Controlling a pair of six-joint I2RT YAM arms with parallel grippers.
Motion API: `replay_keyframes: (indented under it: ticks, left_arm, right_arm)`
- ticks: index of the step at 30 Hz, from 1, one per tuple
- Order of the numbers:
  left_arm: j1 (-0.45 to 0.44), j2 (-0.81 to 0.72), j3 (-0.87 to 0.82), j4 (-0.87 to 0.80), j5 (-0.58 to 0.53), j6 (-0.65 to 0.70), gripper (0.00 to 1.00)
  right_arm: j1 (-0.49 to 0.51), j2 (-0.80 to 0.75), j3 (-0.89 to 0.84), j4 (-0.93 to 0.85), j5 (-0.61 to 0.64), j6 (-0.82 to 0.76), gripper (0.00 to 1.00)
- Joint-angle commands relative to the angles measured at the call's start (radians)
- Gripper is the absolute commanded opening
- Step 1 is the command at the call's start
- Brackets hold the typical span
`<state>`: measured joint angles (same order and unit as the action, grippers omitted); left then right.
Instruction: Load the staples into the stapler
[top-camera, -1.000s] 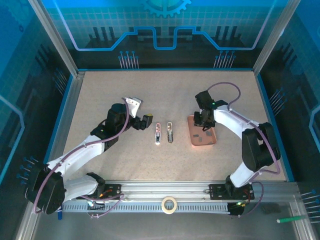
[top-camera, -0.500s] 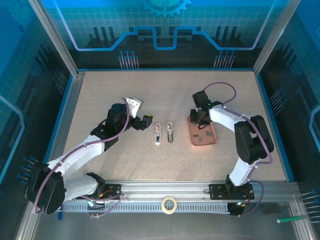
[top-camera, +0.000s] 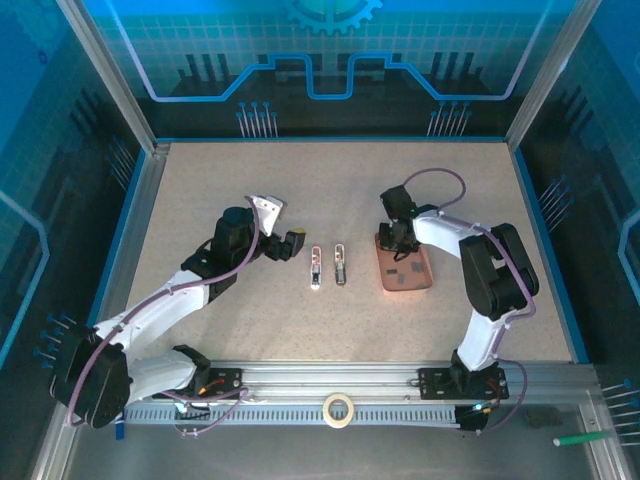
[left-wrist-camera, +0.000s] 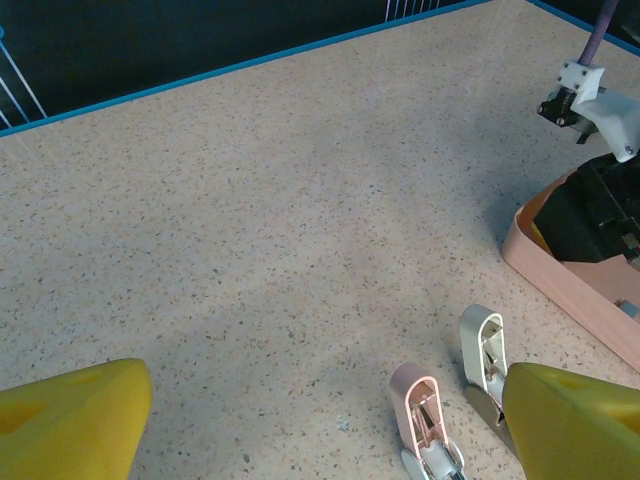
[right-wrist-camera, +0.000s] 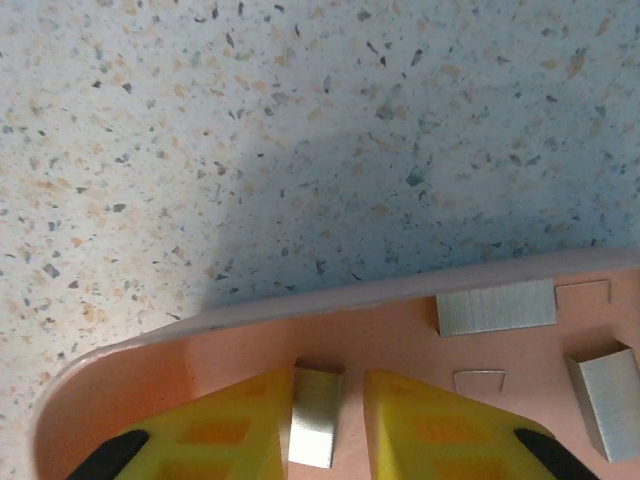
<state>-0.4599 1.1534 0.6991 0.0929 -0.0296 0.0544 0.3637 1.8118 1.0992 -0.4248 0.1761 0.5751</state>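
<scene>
The staples (right-wrist-camera: 495, 307) lie loose in the salmon-pink tray (right-wrist-camera: 300, 305), and one strip (right-wrist-camera: 315, 432) sits between the yellow fingers (right-wrist-camera: 230, 430) of my right gripper (right-wrist-camera: 328, 405), jaws parted around it (a sliver of tray shows beside one pad), near the tray's rounded corner. On the speckled table (top-camera: 330, 190) just beside the tray, the pink stapler (top-camera: 316, 267) and the white stapler (top-camera: 340, 264) lie side by side. My left gripper (top-camera: 290, 243) hovers near them on the side away from the tray, empty and spread wide.
</scene>
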Motion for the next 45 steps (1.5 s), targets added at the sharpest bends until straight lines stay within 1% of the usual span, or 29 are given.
replay_keyframes:
  ticks: [1,6,14,21,28,36,45]
  left_arm:
    - [0.011,0.005,0.033,-0.012,0.010,0.017,0.92]
    - [0.011,0.005,0.035,-0.013,0.010,0.018,0.92]
    - [0.011,0.001,0.035,-0.013,0.008,0.021,0.92]
    - [0.010,-0.003,0.036,-0.013,0.008,0.022,0.92]
    - [0.010,-0.004,0.035,-0.013,0.011,0.019,0.92]
    - [0.010,-0.003,0.036,-0.013,0.017,0.014,0.92]
    - [0.010,0.000,0.034,-0.012,0.024,0.010,0.91]
  right_arm:
    - [0.012,0.023,-0.012,0.020,0.010,0.004,0.26]
    - [0.013,0.027,-0.007,0.012,0.018,-0.002,0.26]
    - [0.015,0.046,0.028,-0.070,0.024,-0.004,0.26]
    - [0.014,0.045,0.031,-0.087,0.024,-0.013,0.20]
    - [0.016,-0.024,0.028,-0.105,0.027,-0.029,0.16]
    - [0.017,-0.114,0.012,-0.198,0.026,-0.052,0.16]
    - [0.018,-0.120,-0.008,-0.246,0.014,-0.063,0.16]
